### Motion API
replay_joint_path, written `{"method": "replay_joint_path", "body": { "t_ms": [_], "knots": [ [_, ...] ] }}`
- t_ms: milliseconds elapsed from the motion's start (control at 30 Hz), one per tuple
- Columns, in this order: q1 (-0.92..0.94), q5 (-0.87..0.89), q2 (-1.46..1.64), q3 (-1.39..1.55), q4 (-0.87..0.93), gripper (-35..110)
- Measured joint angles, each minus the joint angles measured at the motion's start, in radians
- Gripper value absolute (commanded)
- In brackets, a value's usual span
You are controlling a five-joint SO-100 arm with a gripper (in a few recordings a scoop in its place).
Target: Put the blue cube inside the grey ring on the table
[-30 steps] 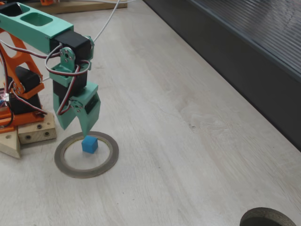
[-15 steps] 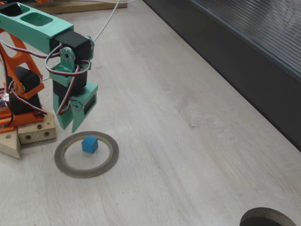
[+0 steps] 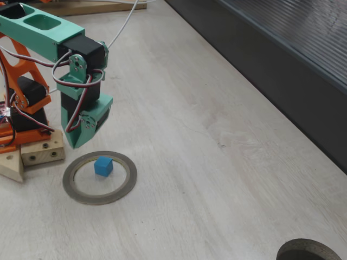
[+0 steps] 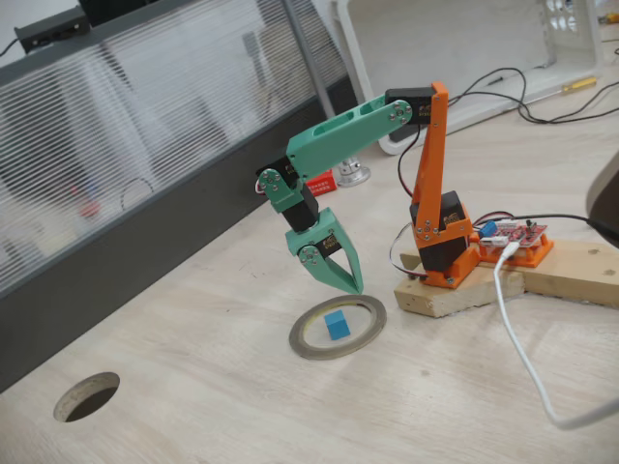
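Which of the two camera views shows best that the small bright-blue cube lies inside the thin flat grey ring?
The fixed view from high up: the small bright-blue cube sits inside the thin flat grey ring, with pale table visible around it. In the lower fixed view the ring looks flattened, so the gaps are narrower.

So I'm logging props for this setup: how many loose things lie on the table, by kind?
Blue cubes: 1, the blue cube lying inside the ring.
Grey rings: 1, the grey ring flat on the table.
Total: 2.
The gripper hangs above the ring's edge, holding nothing.
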Motion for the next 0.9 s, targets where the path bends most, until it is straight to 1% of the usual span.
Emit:
{"method": "replay_joint_path", "body": {
  "t_ms": [167, 467, 567, 700, 900],
  "knots": [
    [0.000, 0.000, 0.000, 0.000, 0.000, 0],
    [-0.106, 0.000, 0.000, 0.000, 0.000, 0],
    [-0.101, 0.000, 0.000, 0.000, 0.058, 0],
    [-0.100, 0.000, 0.071, 0.000, 0.181, 0],
    [-0.101, 0.000, 0.127, 0.000, 0.221, 0]
  ]
}}
